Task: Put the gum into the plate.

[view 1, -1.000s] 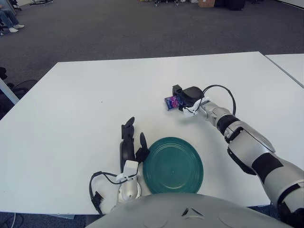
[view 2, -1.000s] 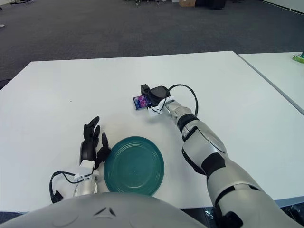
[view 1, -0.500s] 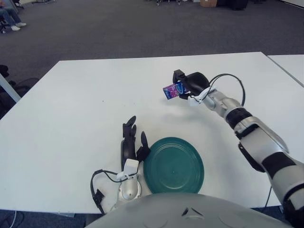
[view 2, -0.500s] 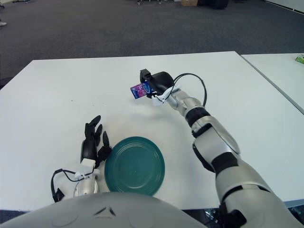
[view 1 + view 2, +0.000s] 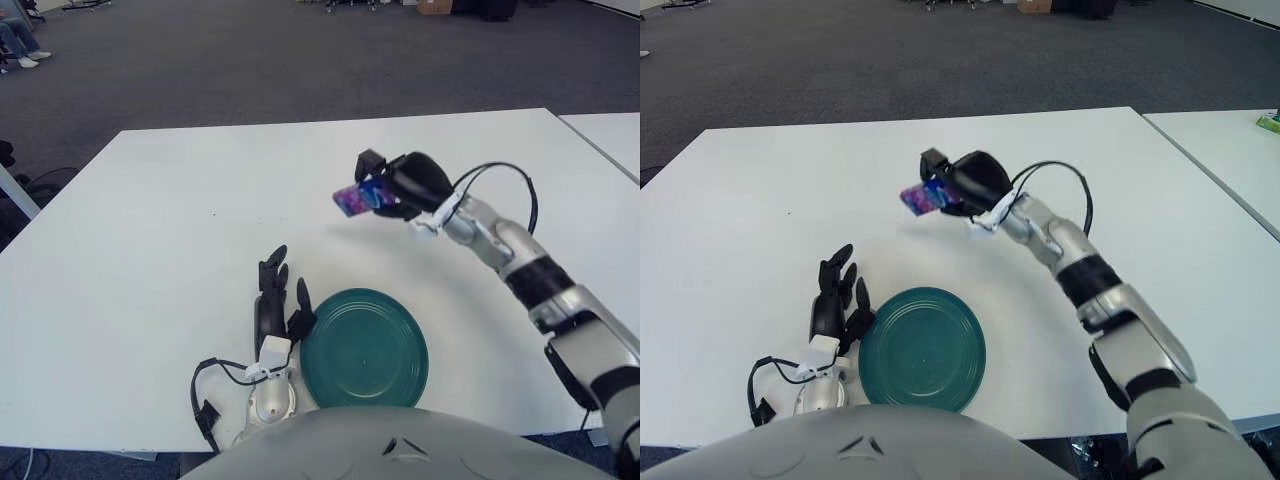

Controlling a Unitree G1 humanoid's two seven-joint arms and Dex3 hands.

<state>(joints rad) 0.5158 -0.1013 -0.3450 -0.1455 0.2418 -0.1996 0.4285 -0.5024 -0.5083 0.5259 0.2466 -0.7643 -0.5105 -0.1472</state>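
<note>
My right hand [image 5: 385,192] is shut on the gum [image 5: 352,200], a small purple and blue pack, and holds it in the air above the white table, tilted, beyond the plate. The gum also shows in the right eye view [image 5: 921,198]. The dark green round plate [image 5: 364,347] lies empty on the table near its front edge, below and slightly towards me from the gum. My left hand [image 5: 277,308] rests on the table just left of the plate, fingers spread and holding nothing.
The white table [image 5: 160,220] spans the view. A second white table [image 5: 612,135] stands to the right with a narrow gap between. Grey carpet lies beyond the far edge.
My right hand has lifted the gum off the table and carried it up and to the left, towards me. The left hand and the plate have not moved.
</note>
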